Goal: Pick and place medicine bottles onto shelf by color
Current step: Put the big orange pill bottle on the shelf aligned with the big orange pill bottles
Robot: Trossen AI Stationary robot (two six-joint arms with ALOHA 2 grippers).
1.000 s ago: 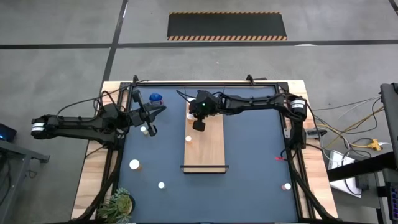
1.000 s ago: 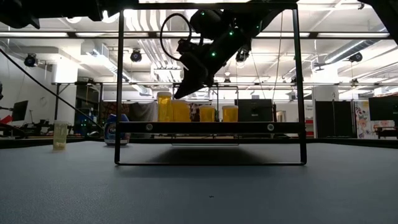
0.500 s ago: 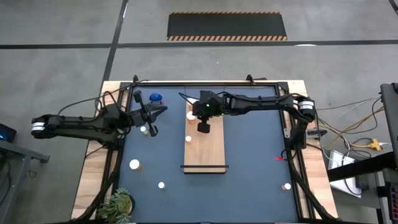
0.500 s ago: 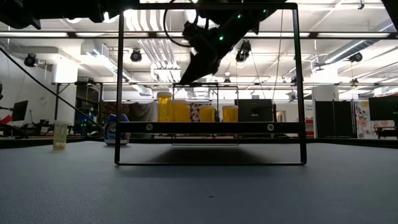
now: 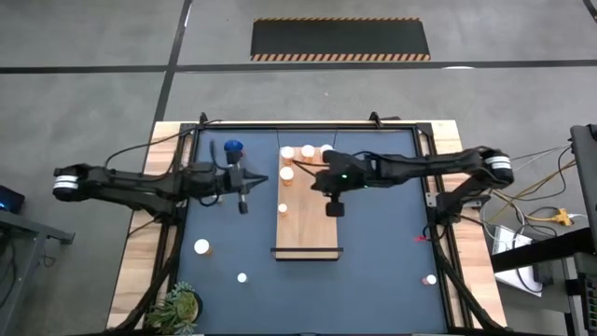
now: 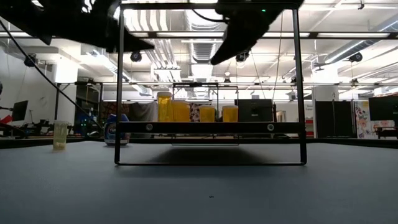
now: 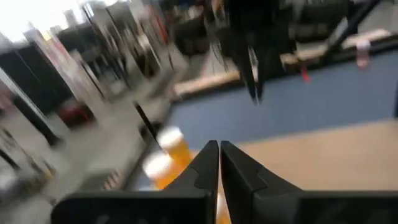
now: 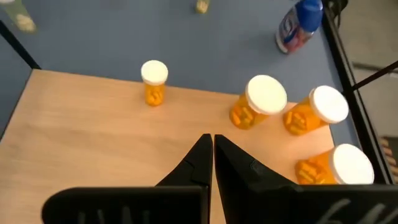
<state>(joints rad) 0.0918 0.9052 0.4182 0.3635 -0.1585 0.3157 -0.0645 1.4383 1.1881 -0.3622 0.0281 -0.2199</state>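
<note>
The wooden shelf point(image 5: 312, 224) lies mid-table with several orange, white-capped medicine bottles point(image 5: 307, 152) standing at its far end and a small one point(image 5: 283, 209) farther forward. A blue bottle point(image 5: 233, 147) stands on the mat at the far left. Other small bottles stand on the mat at the near left point(image 5: 201, 246) and near right point(image 5: 429, 279). My right gripper point(image 5: 333, 209) hangs shut and empty above the shelf's middle point(image 8: 212, 138). My left gripper point(image 5: 244, 198) is shut and empty above the mat, just left of the shelf point(image 7: 219, 146).
A green plant point(image 5: 177, 306) stands at the table's near left corner. A black frame point(image 6: 118, 93) spans the table. Open blue mat lies right of the shelf point(image 5: 382, 233). In the low view both arms hang high above the shelf point(image 6: 199, 127).
My right gripper, still shut, has drawn back from the bottles at the shelf's far end toward the table's right and near edges, rising a little. My left gripper, still shut, has moved right toward the shelf and sunk, rolling as it went.
</note>
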